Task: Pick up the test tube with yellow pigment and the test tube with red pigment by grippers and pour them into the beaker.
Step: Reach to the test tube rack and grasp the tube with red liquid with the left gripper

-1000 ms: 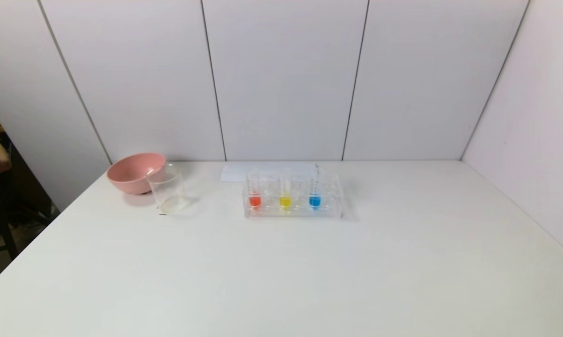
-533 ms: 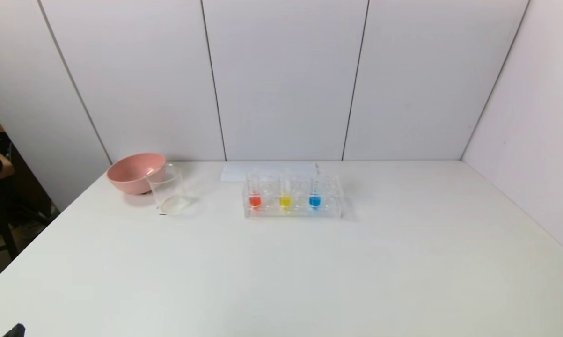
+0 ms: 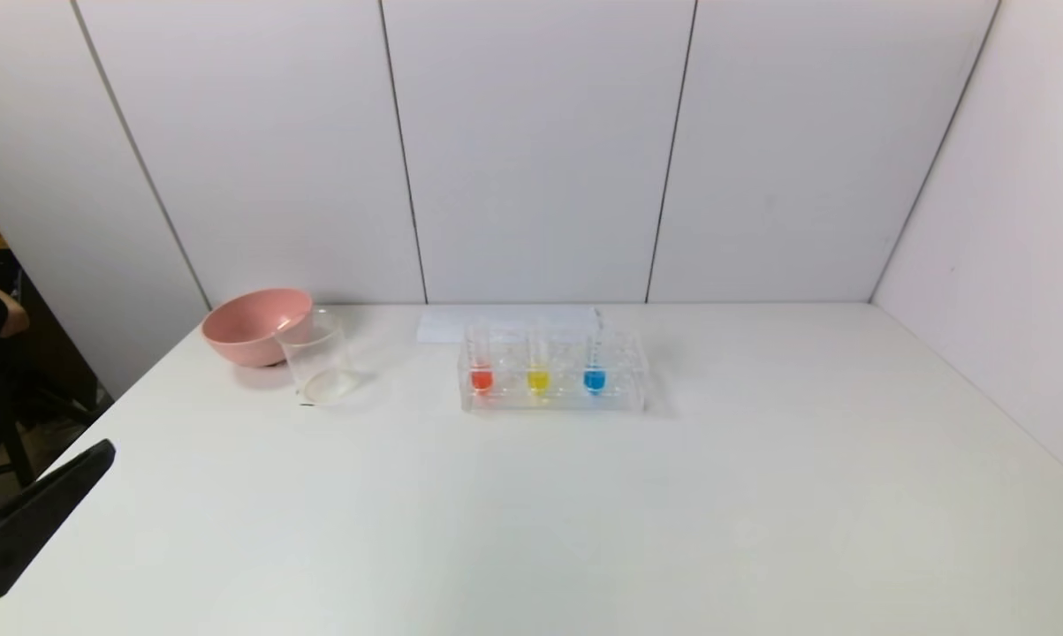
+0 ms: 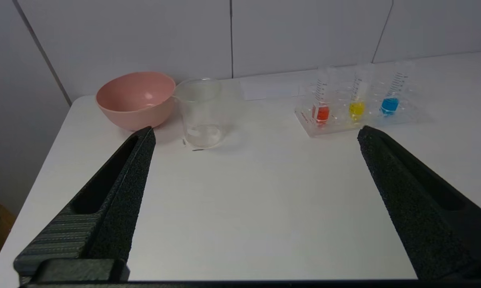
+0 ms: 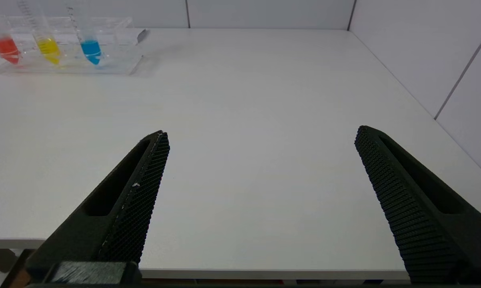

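White wall panels back a white worktop (image 3: 584,512). Toward its far side a clear tube rack (image 3: 553,399) holds three upright tubes in a row: the test tube with red pigment (image 3: 481,378), the test tube with yellow pigment (image 3: 538,379) and a blue-filled tube (image 3: 594,378). Well to their left the beaker (image 3: 319,360) stands just beside a pink bowl (image 3: 253,325). The left gripper (image 4: 256,134) hovers at the worktop's near left edge, fingers (image 4: 116,192) spread wide and holding nothing. The right gripper (image 5: 260,136) hangs over the near right edge, likewise spread and holding nothing.
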Robot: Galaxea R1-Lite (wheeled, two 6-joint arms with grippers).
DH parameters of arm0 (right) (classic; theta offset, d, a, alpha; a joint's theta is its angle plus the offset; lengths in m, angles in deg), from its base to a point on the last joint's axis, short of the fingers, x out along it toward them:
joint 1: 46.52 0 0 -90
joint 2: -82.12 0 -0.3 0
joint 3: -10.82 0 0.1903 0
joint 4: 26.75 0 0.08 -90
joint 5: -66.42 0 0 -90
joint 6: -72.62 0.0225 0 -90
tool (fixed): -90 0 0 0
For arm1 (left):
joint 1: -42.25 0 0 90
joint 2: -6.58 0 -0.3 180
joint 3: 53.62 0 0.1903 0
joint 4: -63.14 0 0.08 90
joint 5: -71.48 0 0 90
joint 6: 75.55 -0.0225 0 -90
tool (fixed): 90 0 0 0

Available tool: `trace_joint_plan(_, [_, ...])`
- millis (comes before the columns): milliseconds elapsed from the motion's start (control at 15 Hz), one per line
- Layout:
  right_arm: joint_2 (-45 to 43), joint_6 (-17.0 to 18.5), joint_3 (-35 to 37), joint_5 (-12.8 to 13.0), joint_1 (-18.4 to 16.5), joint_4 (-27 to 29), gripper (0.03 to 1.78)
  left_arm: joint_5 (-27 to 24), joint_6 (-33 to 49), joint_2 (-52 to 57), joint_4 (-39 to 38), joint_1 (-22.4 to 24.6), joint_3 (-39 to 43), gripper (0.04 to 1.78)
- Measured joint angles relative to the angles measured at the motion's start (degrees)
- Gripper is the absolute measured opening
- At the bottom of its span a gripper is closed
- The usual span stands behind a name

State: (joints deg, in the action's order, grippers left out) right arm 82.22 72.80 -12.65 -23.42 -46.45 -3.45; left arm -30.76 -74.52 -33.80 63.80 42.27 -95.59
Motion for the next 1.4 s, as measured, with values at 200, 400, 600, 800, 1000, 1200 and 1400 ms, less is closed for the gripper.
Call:
trace_joint_plan(200, [0.0, 0.0, 0.0, 0.1, 0.0, 0.0, 1.70, 0.0, -0.1, -9.5, -6.3, -0.9, -2.0, 1.77])
trace_joint_plan(400, [0.0, 0.0, 0.0, 0.0, 0.0, 0.0, 1.70, 0.0, 0.2, -17.0, -8.5, -1.4, -5.5, 1.77])
trace_joint_plan(600, [0.0, 0.0, 0.0, 0.0, 0.0, 0.0, 1.70, 0.0, 0.1, -23.3, -9.3, -2.1, -9.3, 1.77])
trace_joint_plan(800, [0.0, 0.0, 0.0, 0.0, 0.0, 0.0, 1.70, 0.0, -0.1, -30.2, -12.8, -3.9, -12.3, 1.77])
trace_joint_plan(1000, [0.0, 0.0, 0.0, 0.0, 0.0, 0.0, 1.70, 0.0, -0.2, -37.4, -18.5, -5.6, -14.4, 1.77])
trace_joint_plan(1200, [0.0, 0.0, 0.0, 0.0, 0.0, 0.0, 1.70, 0.1, -0.3, -44.0, -21.8, -7.0, -16.2, 1.77])
trace_joint_plan(1400, [0.0, 0.0, 0.0, 0.0, 0.0, 0.0, 1.70, 0.3, -0.5, -50.3, -26.4, -9.1, -17.1, 1.77])
